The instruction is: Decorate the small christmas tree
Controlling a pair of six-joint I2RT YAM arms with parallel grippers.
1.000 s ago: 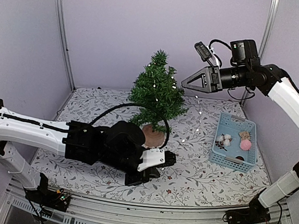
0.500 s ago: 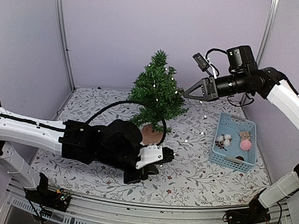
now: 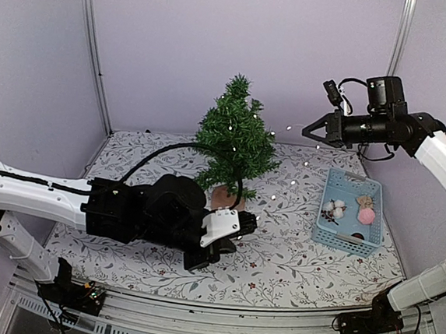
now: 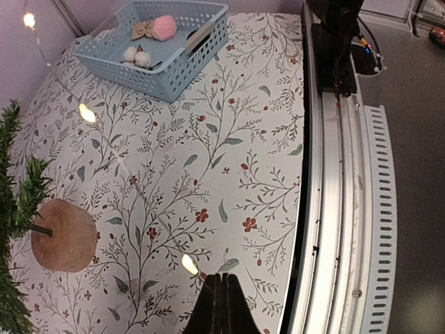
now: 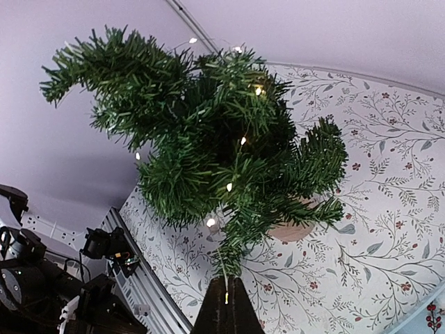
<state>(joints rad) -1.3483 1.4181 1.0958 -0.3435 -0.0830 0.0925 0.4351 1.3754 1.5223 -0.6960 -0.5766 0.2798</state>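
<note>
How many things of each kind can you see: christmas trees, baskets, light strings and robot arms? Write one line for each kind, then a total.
small christmas tree: 1
basket: 1
light string: 1
robot arms, left arm and right arm: 2
Total: 5

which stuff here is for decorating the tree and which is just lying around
For the job:
tree
light string, pinched by the left gripper and the right gripper
basket holding pom-pom, cotton balls, bow

Just there:
floral cloth
front rail
</note>
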